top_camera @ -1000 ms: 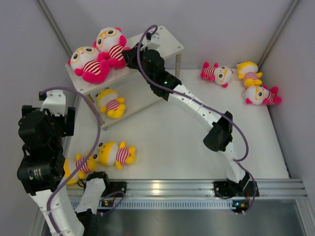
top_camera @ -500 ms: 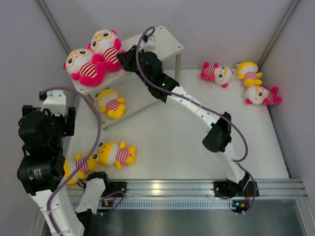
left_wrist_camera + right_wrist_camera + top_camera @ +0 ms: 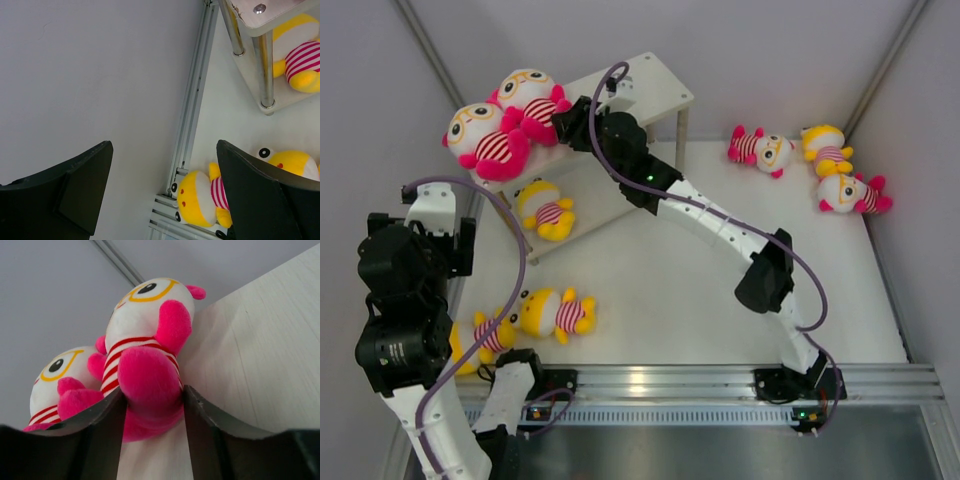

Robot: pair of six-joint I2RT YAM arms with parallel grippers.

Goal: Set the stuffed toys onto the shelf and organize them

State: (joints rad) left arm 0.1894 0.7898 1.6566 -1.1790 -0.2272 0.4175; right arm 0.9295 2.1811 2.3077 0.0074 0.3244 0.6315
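The shelf (image 3: 650, 85) stands at the back left. Two pink-limbed stuffed toys lie at the left end of its upper board: one (image 3: 530, 98) (image 3: 150, 335) and one (image 3: 478, 138) (image 3: 55, 380) that overhangs the end. My right gripper (image 3: 570, 120) (image 3: 152, 400) is low over the board, opening around the first toy's pink leg. A yellow toy (image 3: 545, 208) lies on the lower board. Two yellow toys (image 3: 557, 312) (image 3: 485, 335) lie on the table at the near left. My left gripper (image 3: 162, 190) is open and empty above one of them (image 3: 205, 197).
Two pink toys (image 3: 760, 148) (image 3: 850, 193) and a yellow toy (image 3: 825, 145) lie at the back right of the table. The right part of the upper board (image 3: 260, 340) is bare. White walls close in the left, back and right. A metal rail (image 3: 700, 380) runs along the near edge.
My right gripper has moved left along the upper board with the pink toy. Both pink toys have shifted toward the shelf's left end. The left arm has not moved.
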